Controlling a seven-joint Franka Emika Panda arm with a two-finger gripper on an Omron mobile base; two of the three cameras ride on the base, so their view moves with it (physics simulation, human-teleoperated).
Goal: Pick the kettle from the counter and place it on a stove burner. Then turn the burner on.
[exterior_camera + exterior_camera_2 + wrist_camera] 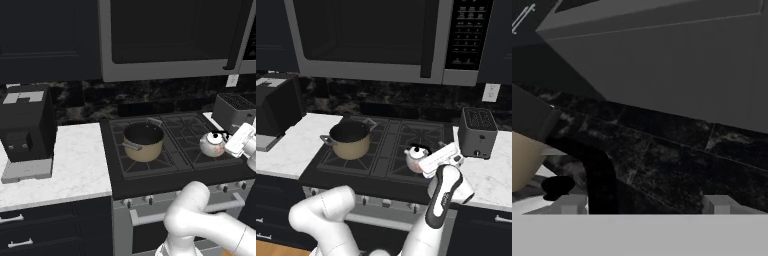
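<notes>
Nearest, the hand (423, 159) sits at the kettle's (415, 159) 4 o'clock side in the right base view, its fingers (571, 204) standing wide apart, with the black arched handle (601, 177) rising just inside the left one and not pinched. The kettle stands upright on the front right stove burner (207, 156) of the black cooktop. At its 9 o'clock, on the front left grate, sits the tan pot (143, 141). Farther back at 2 o'clock, the grey toaster (478, 132) rests on the counter (491, 172). Above hangs the microwave (366, 40).
</notes>
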